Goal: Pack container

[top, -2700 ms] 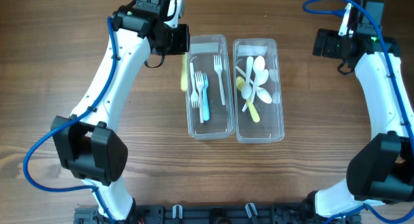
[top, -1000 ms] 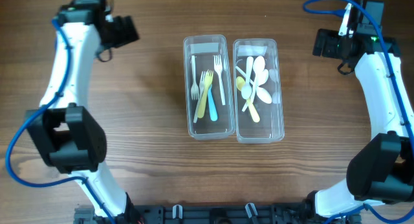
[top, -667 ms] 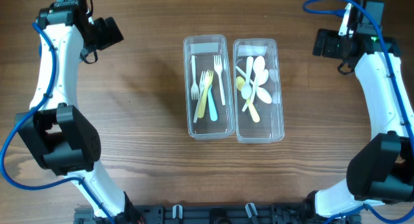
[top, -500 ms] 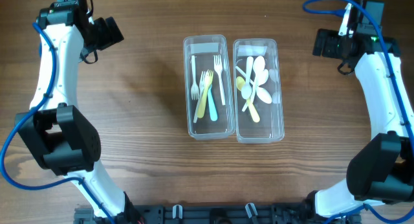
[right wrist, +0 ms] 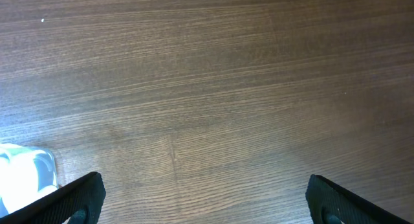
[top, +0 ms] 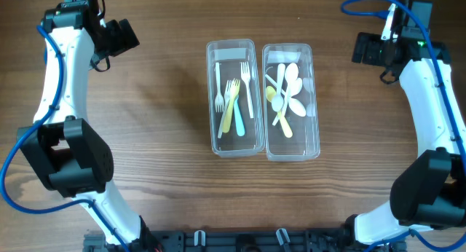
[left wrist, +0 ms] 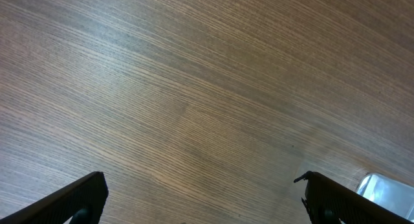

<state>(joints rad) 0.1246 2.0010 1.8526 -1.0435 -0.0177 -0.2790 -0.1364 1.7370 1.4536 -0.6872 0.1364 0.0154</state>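
Table (top: 160,150) is warm brown wood with fine, straight grain all over. The left container (top: 237,153) and right container (top: 291,156) are both see-through clear plastic. In the left one: white forks (top: 218,81), a pale yellow fork (top: 226,119) and a light blue fork (top: 238,121). In the right one: white spoons (top: 292,76) plus yellow spoons (top: 285,123). Arms (top: 58,77) are white with black joints, and their cables (top: 368,1) are blue.

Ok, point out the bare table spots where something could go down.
Free: table between left arm and fork container; between spoon container and right arm; the strip in front of both. Crowded: inside both containers.
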